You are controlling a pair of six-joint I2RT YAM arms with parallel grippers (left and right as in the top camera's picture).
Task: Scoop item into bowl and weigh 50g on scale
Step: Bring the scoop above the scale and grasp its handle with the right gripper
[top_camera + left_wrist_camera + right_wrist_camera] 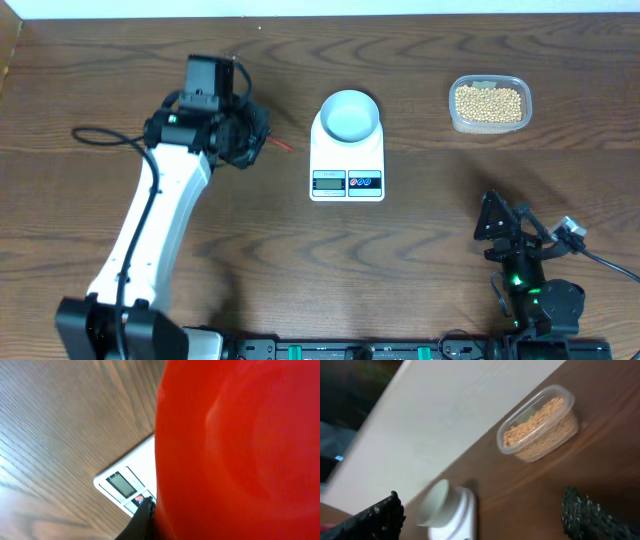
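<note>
Toward the far edge of the surface [90, 60], on its right side, a clear plastic tub [455, 122] holds the beans [488, 101], a dense tan-yellow layer of small round grains. In the right wrist view the same tub [506, 445] shows the beans [540, 425] piled close to its rim. Midway across the surface lies the scale [345, 160], flat and white. Its grey display [328, 181] and three round buttons run along the side facing the near edge, and the reading is too small to make out. On the scale's far half sits the bowl [349, 115], upright, its pale blue-white inside bare and its rim reaching the scale's far side. Bowl and tub stand well apart.

The left arm [160, 220] stretches from the near left corner toward the far edge, and its left hand [245, 135] hangs just to the left of the scale, apart from it. The hand is closed narrow on a red scoop [283, 146], of which only a thin red tip shows from above. In the left wrist view the red scoop [235, 445] fills most of the frame, blurred, with one dark finger [142, 522] below it and the scale [145, 460] beyond.

The right arm is folded low near the near edge on the right side. Its right hand [503, 222] is spread wide, the two fingers at opposite sides of its own view, and it grips nothing
</note>
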